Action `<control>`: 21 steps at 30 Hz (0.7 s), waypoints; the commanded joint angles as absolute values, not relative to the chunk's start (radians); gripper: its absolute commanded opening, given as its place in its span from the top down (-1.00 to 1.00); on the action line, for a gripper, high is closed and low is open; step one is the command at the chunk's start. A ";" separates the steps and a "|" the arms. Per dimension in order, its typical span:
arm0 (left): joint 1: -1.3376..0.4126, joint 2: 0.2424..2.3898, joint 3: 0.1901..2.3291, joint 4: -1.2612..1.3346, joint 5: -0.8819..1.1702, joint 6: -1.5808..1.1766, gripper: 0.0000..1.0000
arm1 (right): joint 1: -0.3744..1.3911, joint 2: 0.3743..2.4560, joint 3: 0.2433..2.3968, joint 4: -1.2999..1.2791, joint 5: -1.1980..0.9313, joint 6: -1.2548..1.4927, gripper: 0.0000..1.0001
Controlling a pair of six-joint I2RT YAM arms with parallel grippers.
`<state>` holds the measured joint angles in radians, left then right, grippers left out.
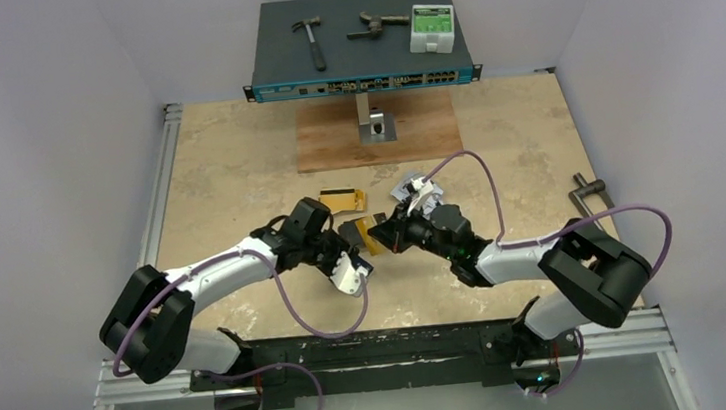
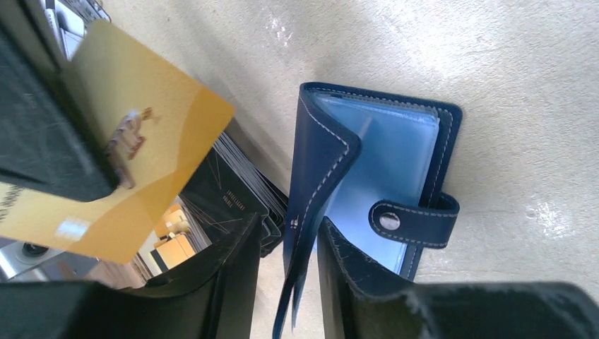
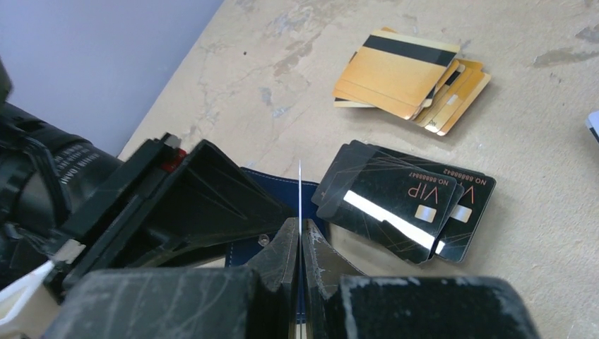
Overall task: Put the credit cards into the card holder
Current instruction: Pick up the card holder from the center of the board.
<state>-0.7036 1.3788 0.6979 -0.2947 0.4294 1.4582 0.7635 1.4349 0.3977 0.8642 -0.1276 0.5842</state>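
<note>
**Operator:** Where is the card holder?

**Describer:** The navy card holder [image 2: 395, 141] lies open on the table [image 2: 508, 63], between your two arms. Its clear blue sleeves [image 2: 385, 152] face up, with the snap tab [image 2: 413, 220] lying across them. Your left gripper [image 2: 286, 226] stands narrow around the raised cover [image 2: 318, 162]. A sliver of table shows beside one finger, so I cannot tell whether it truly pinches.

**Operator:** And the card?

**Describer:** Your right gripper [image 3: 299, 229] is clamped on one gold card [image 2: 152, 141]. The card hangs tilted just beside the raised cover, not yet in a sleeve.

**Operator:** How do I seat it well?

**Describer:** My judgement: hold the cover back and line the card's leading edge up with a sleeve mouth. I cannot see which side opens. Enter corner first, slide slowly, and release only once most of the card is inside. The tab may snag it. The black cards [image 3: 406, 201] lie fanned near the holder, and the other gold cards [image 3: 406, 74] are farther off.
</note>
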 commanded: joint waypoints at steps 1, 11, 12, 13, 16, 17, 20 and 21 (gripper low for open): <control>-0.709 1.388 0.765 -0.341 0.432 1.455 0.33 | 0.759 1.494 0.394 0.942 -0.164 0.595 1.00; -0.713 1.369 0.775 -0.392 0.415 1.397 0.01 | 0.758 1.606 0.444 1.005 -0.220 0.602 1.00; -0.716 1.372 0.775 -0.388 0.417 1.393 0.04 | 0.758 1.615 0.449 1.016 -0.223 0.606 1.00; -0.719 1.375 0.776 -0.383 0.420 1.389 0.08 | 0.758 1.622 0.451 1.023 -0.226 0.610 1.00; -0.727 1.382 0.765 -0.353 0.425 1.384 0.42 | 0.760 1.643 0.455 1.046 -0.235 0.621 1.00; -0.731 1.383 0.758 -0.342 0.426 1.386 0.58 | 0.760 1.650 0.458 1.050 -0.237 0.624 1.00; -0.741 1.389 0.740 -0.322 0.424 1.395 0.67 | 0.760 1.660 0.460 1.058 -0.246 0.629 1.00; -0.744 1.389 0.730 -0.311 0.423 1.394 0.67 | 0.760 1.662 0.458 1.058 -0.247 0.630 1.00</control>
<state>-0.7292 1.3876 0.7387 -0.3664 0.4000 1.3979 0.7624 1.6543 0.4301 0.9897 -0.2169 0.6155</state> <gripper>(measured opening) 0.170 0.004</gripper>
